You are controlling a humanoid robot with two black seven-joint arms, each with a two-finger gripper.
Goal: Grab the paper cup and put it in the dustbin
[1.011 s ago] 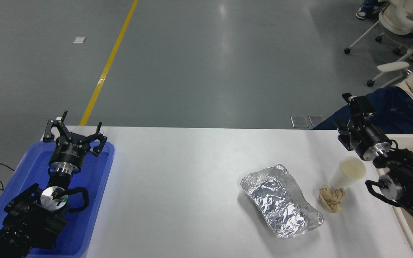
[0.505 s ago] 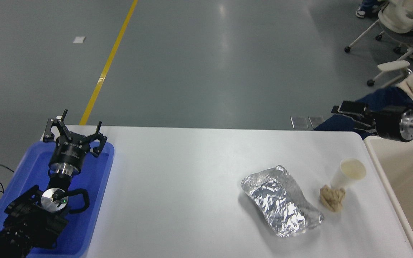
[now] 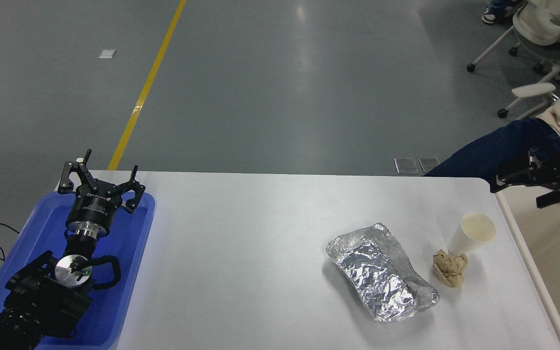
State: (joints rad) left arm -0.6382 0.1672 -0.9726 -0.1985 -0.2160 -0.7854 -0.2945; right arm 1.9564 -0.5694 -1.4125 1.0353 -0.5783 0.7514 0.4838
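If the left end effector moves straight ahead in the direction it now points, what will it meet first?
The left end effector sits open over the blue tray, pointing away toward the white table's far edge. Nothing stands on that line; the way looks free, though depth is unclear.

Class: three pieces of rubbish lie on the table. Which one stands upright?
The paper cup, white with its open mouth up. The foil tray lies flat, and the crumpled paper ball is a shapeless lump.

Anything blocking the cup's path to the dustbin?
Nothing visible. The paper cup stands upright near the table's right edge, the dustbin right beside it. The paper ball and foil tray lie on its other side.
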